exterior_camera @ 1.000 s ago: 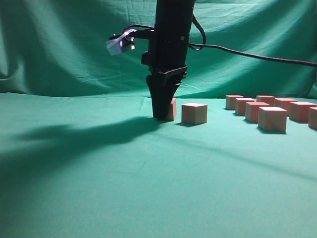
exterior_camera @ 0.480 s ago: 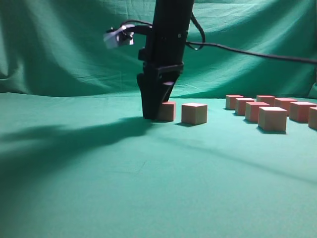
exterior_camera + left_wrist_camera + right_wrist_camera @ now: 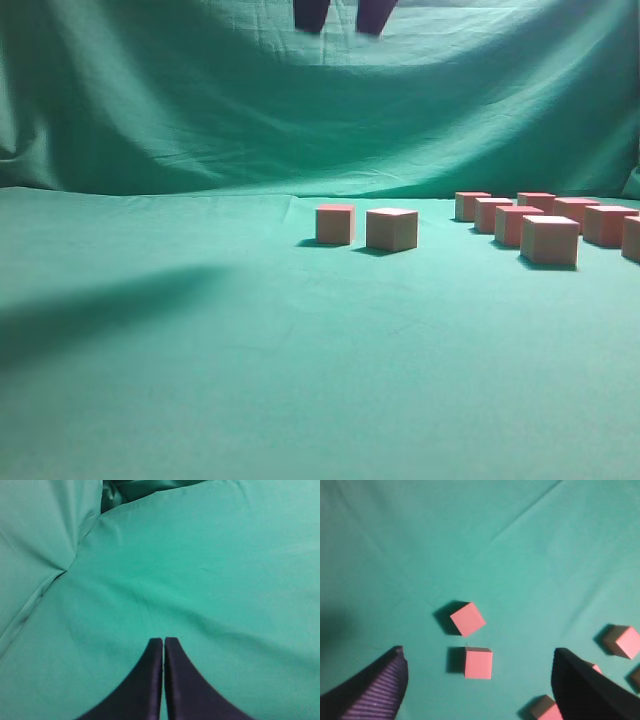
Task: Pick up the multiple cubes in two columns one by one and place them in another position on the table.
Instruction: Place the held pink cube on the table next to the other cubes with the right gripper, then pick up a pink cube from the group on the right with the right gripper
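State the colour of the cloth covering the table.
Green, a smooth teal-green cloth on the table; the exterior view shows it best.

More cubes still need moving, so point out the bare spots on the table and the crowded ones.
Bare: the whole left half of the table, left of the two placed cubes, and the wide front strip below them. A narrower gap lies between that pair and the cube columns. Crowded: the right side, where the columns sit close together. The right end effector hangs open, high above.
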Motion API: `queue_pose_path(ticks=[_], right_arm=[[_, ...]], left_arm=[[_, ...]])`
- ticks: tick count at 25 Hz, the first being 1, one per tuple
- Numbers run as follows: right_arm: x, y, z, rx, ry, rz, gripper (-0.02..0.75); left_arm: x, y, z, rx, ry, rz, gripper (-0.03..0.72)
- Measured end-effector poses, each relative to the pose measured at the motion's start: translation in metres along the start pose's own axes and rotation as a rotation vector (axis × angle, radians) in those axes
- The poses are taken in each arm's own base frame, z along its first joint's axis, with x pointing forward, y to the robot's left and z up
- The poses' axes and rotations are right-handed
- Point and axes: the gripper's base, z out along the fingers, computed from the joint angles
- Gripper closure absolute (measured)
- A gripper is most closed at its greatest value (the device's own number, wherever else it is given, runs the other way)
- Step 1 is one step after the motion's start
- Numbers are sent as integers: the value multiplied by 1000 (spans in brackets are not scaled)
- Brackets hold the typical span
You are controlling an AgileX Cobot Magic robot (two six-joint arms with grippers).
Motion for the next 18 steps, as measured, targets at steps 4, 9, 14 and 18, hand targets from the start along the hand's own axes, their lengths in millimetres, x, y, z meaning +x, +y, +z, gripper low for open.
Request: queue_pose_path(ticks=[4, 9, 14, 18], right_arm=[[7, -8, -51, 77, -76, 188, 183], [43, -27, -108, 132, -151, 402, 183], [101, -35, -106, 149, -32, 562, 183], [138, -26, -60, 110, 166, 617, 183]], left_arm=[[0, 0, 0, 0, 0, 0, 688], [0, 0, 0, 0, 0, 0, 688], [0, 0, 0, 0, 0, 0, 688], [0, 0, 0, 0, 0, 0, 688]])
